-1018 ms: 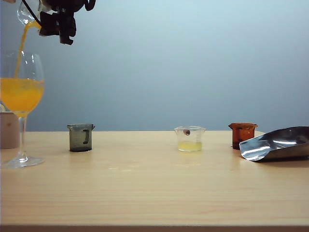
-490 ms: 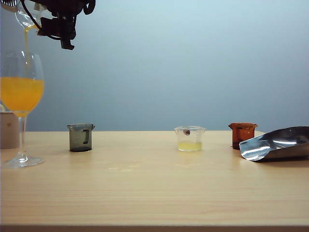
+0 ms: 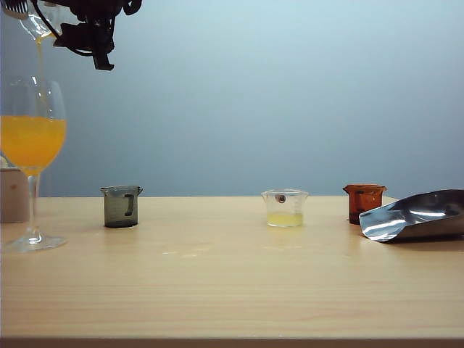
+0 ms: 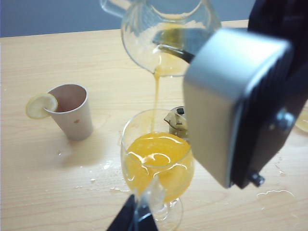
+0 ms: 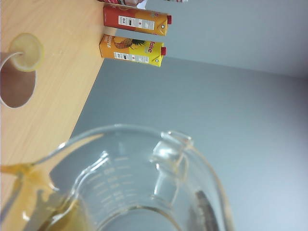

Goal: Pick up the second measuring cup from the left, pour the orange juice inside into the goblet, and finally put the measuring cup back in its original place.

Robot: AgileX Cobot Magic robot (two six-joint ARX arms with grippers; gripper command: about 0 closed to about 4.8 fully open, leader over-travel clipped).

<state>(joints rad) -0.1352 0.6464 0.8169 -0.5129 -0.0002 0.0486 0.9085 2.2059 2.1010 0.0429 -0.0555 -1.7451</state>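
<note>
**Right end effector tipping the cup over the goblet**

My right end effector (image 4: 185, 45) has reached across to the far left of the exterior view, high above the tabletop (image 3: 232, 275). It is clamped on the wall of the second measuring cup (image 4: 144, 33), with one dark finger showing through the clear plastic. I see the cup tipped steeply. Its long axis lies closer to level than upright, and its pouring lip points down at the goblet (image 3: 32, 94) directly beneath. A thin thread of orange juice (image 4: 155, 96) falls from the lip into the bowl, which is already about half full. A little juice clings inside the cup near the lip.

My left end effector (image 4: 137, 219) is held well above the table, facing the goblet. Its dark tips are pressed together, so I read it as gripping nothing.

Working outward, a paper cup (image 4: 72, 115) with a lemon slice (image 4: 41, 105) on its rim stands just beside the goblet. A smoky grey cup (image 3: 121, 206) stands on the goblet's other side. Neither is under the stream. Small splashes (image 4: 274, 195) wet the wood near the goblet's foot.

Further right along the row are a clear cup of pale yellow liquid (image 3: 285, 208) and an orange-brown cup (image 3: 363, 201). A silver scoop (image 3: 417, 215) lies beyond them. Two juice cartons (image 5: 136, 20) show in the right wrist view.
</note>
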